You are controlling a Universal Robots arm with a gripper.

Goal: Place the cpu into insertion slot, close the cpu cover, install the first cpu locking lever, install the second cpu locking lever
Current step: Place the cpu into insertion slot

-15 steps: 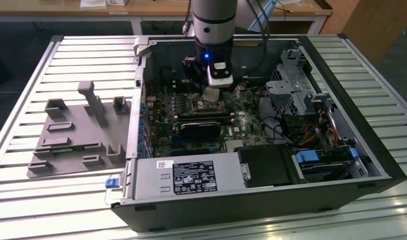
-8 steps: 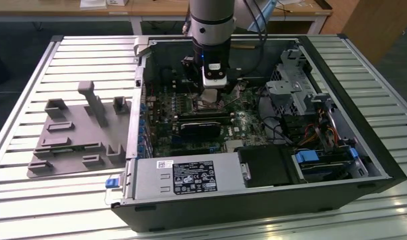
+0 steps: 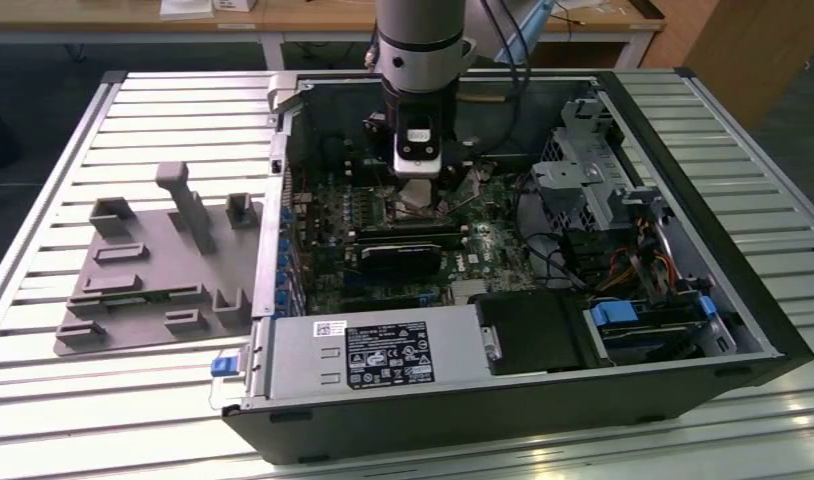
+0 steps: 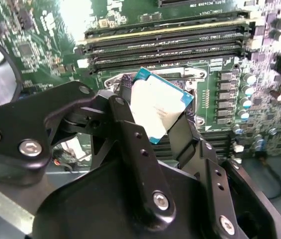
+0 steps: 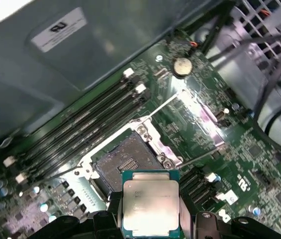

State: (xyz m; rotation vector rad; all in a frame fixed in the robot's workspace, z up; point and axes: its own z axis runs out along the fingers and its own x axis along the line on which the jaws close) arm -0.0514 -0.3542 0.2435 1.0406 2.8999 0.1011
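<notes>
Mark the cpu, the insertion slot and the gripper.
cpu [image 5: 151, 201]: first wrist view, middle of its metal top.
insertion slot [image 5: 124, 164]: first wrist view, dark socket floor.
gripper [image 4: 157, 100]: second wrist view, midway between fingertips gripping the cpu.

Dim overall, soft focus, glare on table [image 3: 541, 455]

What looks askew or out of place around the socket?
The cpu, clamped in the gripper, hangs near the open insertion slot with its edges turned at an angle to the slot's. Nothing looks damaged or spilled.
</notes>
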